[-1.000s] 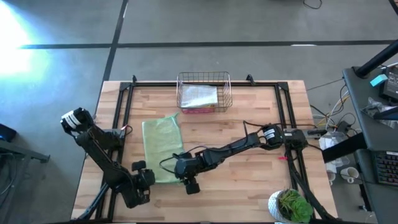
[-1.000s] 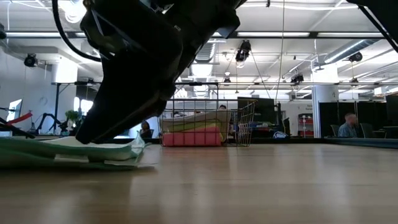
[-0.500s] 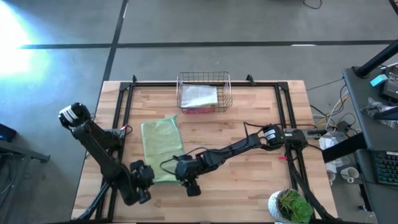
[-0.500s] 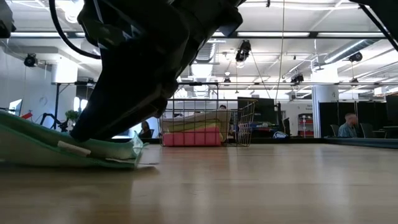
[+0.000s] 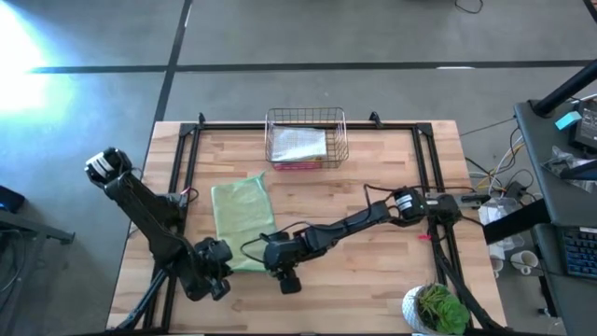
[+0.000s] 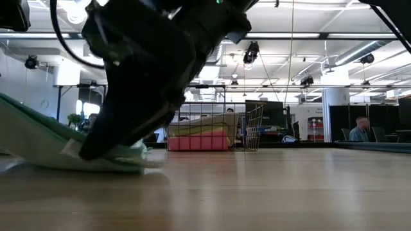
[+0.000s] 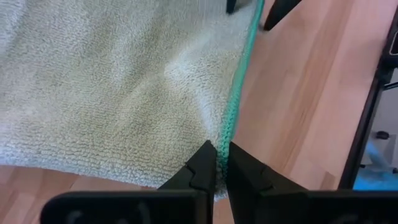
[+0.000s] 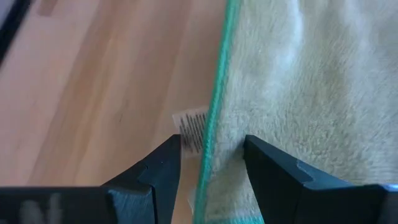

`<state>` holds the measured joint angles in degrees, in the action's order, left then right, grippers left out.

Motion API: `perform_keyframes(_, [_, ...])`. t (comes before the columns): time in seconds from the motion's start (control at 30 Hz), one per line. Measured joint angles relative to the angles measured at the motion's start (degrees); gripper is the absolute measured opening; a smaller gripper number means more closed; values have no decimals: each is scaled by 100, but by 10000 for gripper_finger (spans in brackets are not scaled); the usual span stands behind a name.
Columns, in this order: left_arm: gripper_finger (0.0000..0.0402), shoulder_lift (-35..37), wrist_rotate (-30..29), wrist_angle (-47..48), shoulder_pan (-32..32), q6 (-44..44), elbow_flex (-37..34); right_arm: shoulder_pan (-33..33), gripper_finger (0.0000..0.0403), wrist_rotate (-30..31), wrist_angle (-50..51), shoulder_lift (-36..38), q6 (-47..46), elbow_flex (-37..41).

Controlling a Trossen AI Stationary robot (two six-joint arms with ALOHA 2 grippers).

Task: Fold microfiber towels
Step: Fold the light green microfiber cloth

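Since a second ago the left arm has lifted its gripper a little and the towel's (image 5: 241, 222) near-left corner has come up off the counter (image 5: 373, 243); in the low view that side now slopes up where it lay flat before.

So we're dealing with a pale green microfiber towel, folded into a long strip, lying left of centre on the counter, well in front of the wire basket (image 5: 306, 138) that holds more folded cloths. Looks-wise it's fuzzy, nubby pile with a brighter teal stitched edge and a small white tag (image 8: 194, 129) at the hem.

Handling guess: very light, totally floppy, a bit grabby rather than slippery, nothing fragile. It'll sag wherever it isn't held, so we'd say take it right at the stitched hem near the corners, since that's the firmest bit.

Left gripper (image 7: 216, 163) has its jaws pressed almost together, pinching the teal hem at the near-left corner. Right gripper (image 8: 210, 155) sits at the near-right corner with jaws spread, straddling the raised edge and not yet clamping it.
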<state>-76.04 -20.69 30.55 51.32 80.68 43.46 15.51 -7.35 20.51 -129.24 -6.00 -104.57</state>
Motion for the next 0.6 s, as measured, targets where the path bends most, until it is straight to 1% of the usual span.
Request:
perform_keyframes(0.13, [13, 69, -10, 50, 1, 0, -2, 31, 166, 35, -64, -179, -15, -3])
perform_keyframes(0.33, [13, 101, -20, 50, 1, -2, -9, 48, 159, 394, -30, -224, -74, -7])
perform_keyframes(0.43, [13, 101, -20, 48, 1, -2, -9, 39, 136, 600, -13, -226, -109, -9])
perform_keyframes(0.53, [13, 108, -18, 44, 1, -2, -9, 48, 98, 821, -5, -226, -173, -9])
perform_keyframes(0.6, [13, 108, 39, 45, 1, -3, -9, 44, 71, 826, -3, -216, -193, -9])
